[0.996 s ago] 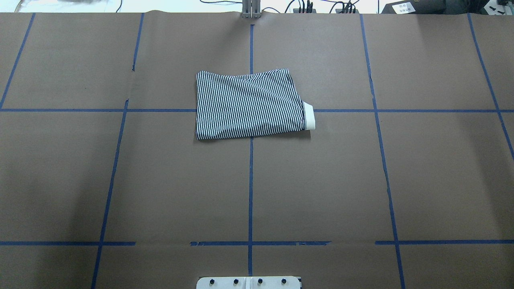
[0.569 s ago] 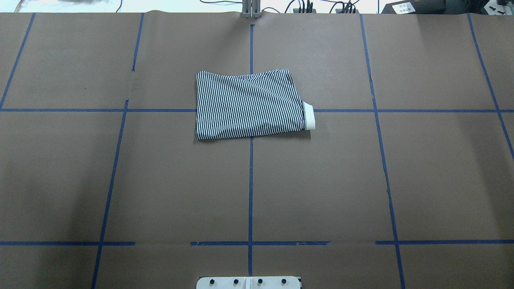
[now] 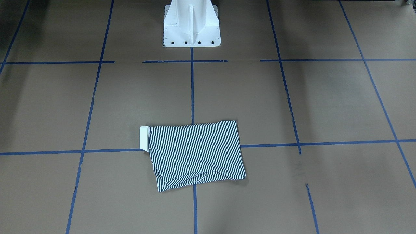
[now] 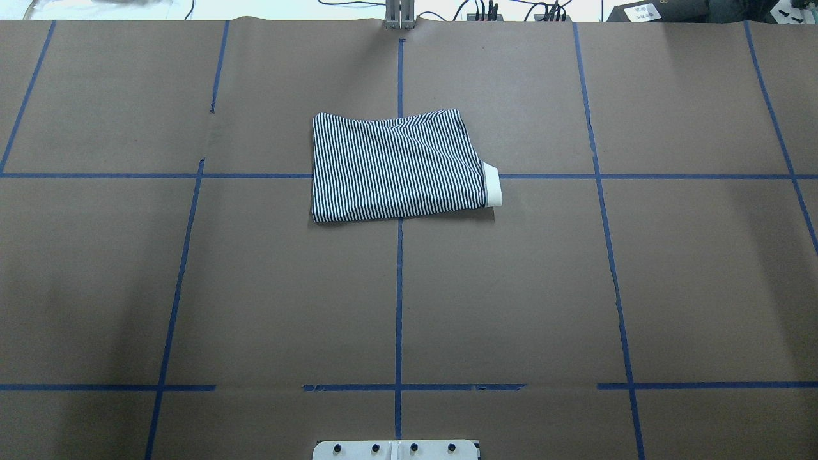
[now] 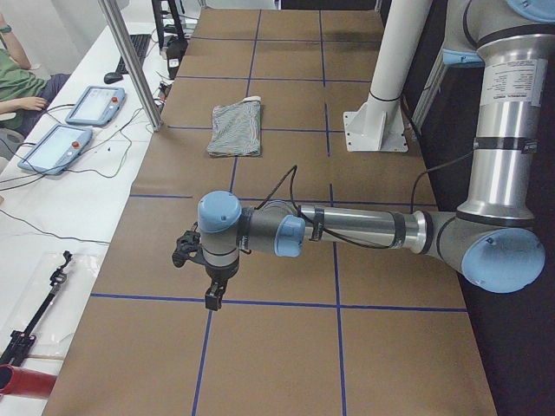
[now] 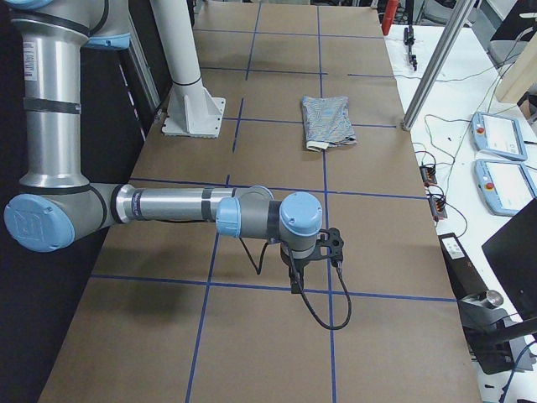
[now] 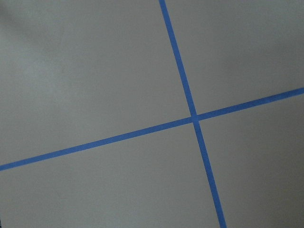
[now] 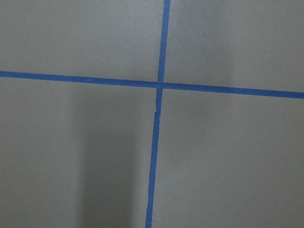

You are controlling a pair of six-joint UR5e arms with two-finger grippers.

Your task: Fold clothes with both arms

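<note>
The striped polo shirt (image 4: 396,167) lies folded into a compact rectangle on the brown table, far from the robot's base, with a cream-white band (image 4: 491,184) sticking out at its right end. It also shows in the front view (image 3: 195,154) and both side views (image 5: 236,130) (image 6: 327,120). My left gripper (image 5: 212,295) hangs over the table's left end and my right gripper (image 6: 295,284) over the right end, both well away from the shirt. They show only in the side views, so I cannot tell if they are open or shut. Both wrist views show only paper and tape.
Brown paper with a blue tape grid (image 4: 399,287) covers the table. The white pedestal base (image 3: 191,24) stands at the robot's edge. Teach pendants (image 5: 94,104) and cables lie on the white bench beyond the far edge, by a metal post (image 5: 130,65). A person (image 5: 16,69) sits there.
</note>
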